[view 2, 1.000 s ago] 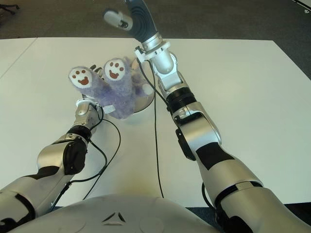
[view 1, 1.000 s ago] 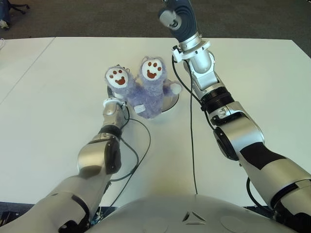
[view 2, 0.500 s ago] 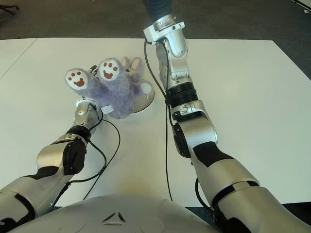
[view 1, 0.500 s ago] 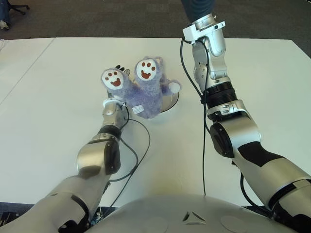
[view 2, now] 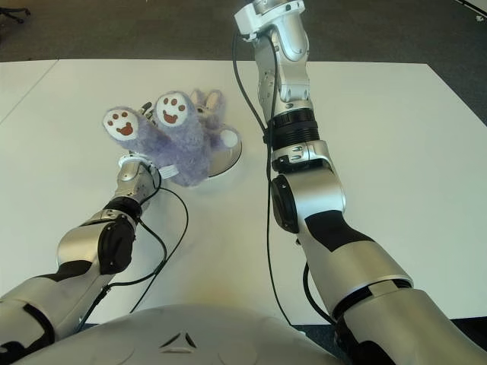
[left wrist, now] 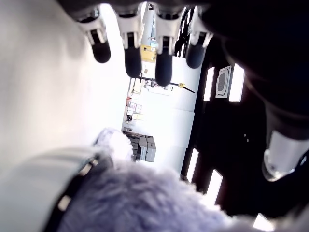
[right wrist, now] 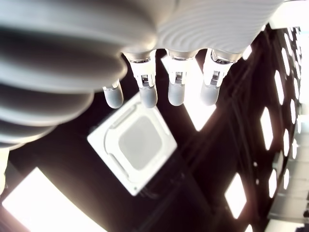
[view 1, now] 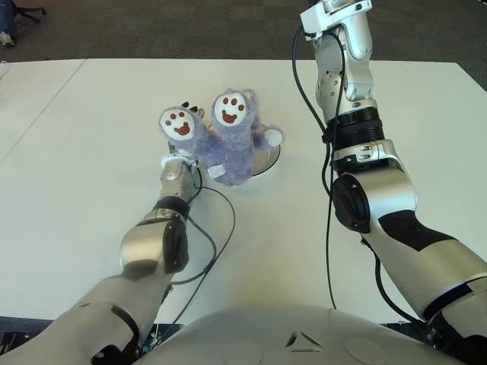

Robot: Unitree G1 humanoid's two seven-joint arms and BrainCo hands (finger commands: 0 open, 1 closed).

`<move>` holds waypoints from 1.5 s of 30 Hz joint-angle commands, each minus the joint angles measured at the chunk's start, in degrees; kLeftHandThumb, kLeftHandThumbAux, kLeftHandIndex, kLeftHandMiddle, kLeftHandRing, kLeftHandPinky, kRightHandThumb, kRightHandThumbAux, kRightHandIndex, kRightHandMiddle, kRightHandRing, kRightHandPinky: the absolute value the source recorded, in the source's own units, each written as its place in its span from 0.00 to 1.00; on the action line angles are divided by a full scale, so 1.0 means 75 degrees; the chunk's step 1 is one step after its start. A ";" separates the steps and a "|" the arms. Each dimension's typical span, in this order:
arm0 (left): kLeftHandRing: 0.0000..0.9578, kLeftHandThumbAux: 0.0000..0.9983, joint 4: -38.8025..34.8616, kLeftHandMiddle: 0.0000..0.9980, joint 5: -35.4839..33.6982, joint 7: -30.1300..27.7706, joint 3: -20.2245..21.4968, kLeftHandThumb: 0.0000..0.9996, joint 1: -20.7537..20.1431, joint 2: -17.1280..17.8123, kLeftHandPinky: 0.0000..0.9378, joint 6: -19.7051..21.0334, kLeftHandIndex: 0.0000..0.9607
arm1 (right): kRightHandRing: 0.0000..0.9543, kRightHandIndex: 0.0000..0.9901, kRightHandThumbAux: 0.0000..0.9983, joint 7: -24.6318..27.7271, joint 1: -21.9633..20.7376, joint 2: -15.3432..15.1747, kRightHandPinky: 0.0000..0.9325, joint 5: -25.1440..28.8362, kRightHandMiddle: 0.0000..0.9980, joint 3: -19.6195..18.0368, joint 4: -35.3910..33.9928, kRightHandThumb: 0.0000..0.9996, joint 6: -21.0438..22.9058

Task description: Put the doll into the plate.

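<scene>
Over plate [view 1: 268, 158]: doll [view 1: 228, 148], feet up.

Outstretched fingers [left wrist: 131, 46] of the left hand [left wrist: 159, 29] under purple doll's leg

One purple doll [view 1: 228, 148] at upper centre, two paw-print feet up. One plate [view 1: 268, 157] under its right edge. One white table [view 1: 91, 152]. Two robot arms, two black cables trailing down.
</scene>
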 commanded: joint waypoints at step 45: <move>0.19 0.66 0.0729 0.22 -0.0181 -0.0245 0.0250 0.00 0.1013 -0.0038 0.13 0.1055 0.17 | 0.01 0.10 0.66 -0.0371 0.3492 0.0948 0.00 0.0049 0.04 -0.2511 0.5026 0.00 -0.2101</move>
